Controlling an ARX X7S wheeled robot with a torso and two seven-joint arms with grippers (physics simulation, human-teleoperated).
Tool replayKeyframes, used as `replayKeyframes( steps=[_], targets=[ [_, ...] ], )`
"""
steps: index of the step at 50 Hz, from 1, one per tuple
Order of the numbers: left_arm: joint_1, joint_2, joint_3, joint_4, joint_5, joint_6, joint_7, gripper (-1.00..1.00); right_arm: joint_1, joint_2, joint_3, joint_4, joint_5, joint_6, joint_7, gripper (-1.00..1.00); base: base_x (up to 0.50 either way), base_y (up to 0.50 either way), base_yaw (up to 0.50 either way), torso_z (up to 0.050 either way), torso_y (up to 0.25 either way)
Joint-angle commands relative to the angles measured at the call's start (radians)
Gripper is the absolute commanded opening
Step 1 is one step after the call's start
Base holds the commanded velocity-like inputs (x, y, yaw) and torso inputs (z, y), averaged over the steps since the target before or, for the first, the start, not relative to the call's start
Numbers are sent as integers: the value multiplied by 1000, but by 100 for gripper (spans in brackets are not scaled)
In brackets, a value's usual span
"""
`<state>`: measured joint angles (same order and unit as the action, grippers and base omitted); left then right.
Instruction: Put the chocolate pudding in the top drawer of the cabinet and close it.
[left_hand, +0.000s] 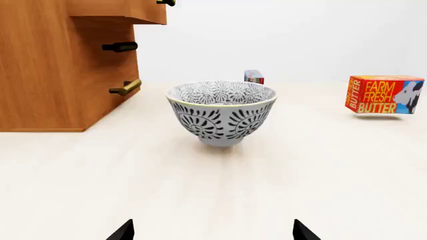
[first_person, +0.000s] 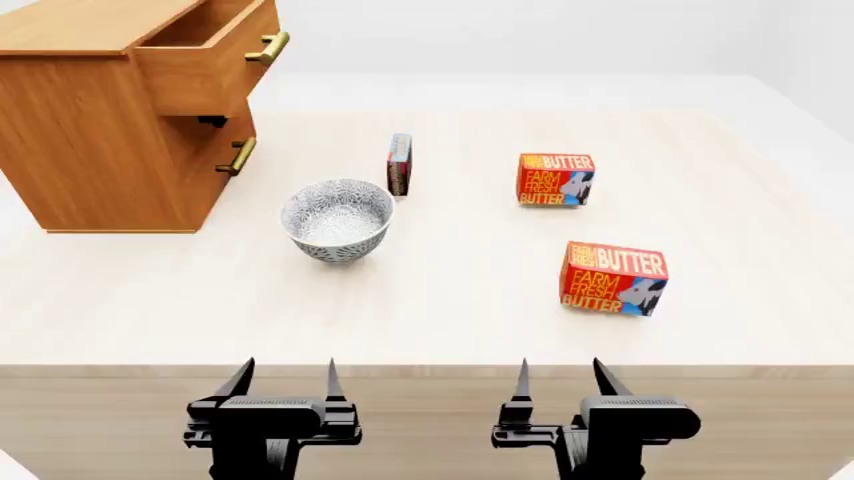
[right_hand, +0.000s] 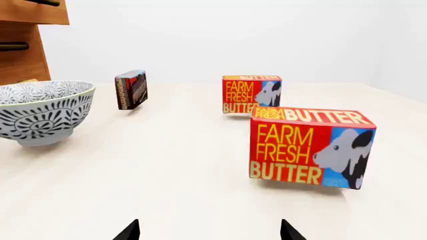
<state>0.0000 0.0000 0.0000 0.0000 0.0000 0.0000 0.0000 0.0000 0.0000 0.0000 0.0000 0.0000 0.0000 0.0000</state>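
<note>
The chocolate pudding (first_person: 399, 164) stands on edge on the table behind the bowl, a thin box with blue and red faces; it also shows in the right wrist view (right_hand: 131, 89) and peeks over the bowl in the left wrist view (left_hand: 253, 76). The cabinet (first_person: 100, 120) stands at the far left with its top drawer (first_person: 214, 55) pulled out and open, brass handle in front. My left gripper (first_person: 284, 378) and right gripper (first_person: 559, 376) hover open and empty at the table's near edge, far from the pudding.
A patterned grey bowl (first_person: 338, 220) sits between my left gripper and the pudding. Two butter boxes stand on the right, one farther back (first_person: 555, 180) and one nearer (first_person: 614, 278). The lower drawer (first_person: 238, 155) is shut.
</note>
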Motion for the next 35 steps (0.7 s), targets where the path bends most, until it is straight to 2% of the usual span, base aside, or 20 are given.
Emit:
replayKeyframes(
  steps=[1, 9, 13, 19, 28, 35],
  targets=[
    [0, -17, 20, 0, -12, 4, -18, 100, -1, 16, -19, 0, 16, -1, 20, 100, 0, 0, 0, 0, 0],
    [10, -42, 45, 7, -46, 38, -38, 100, -2, 41, -46, -1, 44, 2, 51, 100, 0, 0, 0, 0, 0],
    [12, -50, 46, 22, -78, 37, -38, 100, -2, 49, -57, -10, 46, 9, 64, 100, 0, 0, 0, 49, 44],
    [5, -62, 39, 103, -126, -53, -55, 100, 8, 59, -59, -50, 68, 45, 81, 100, 0, 0, 0, 50, 1],
    [-55, -112, 44, 353, -165, -314, -82, 100, 97, 81, -49, -190, 99, 203, 113, 100, 0, 0, 0, 50, 0],
    [-204, -179, 23, 549, -239, -617, -82, 100, 270, 112, -21, -326, 151, 459, 136, 100, 0, 0, 0, 50, 0]
  ],
)
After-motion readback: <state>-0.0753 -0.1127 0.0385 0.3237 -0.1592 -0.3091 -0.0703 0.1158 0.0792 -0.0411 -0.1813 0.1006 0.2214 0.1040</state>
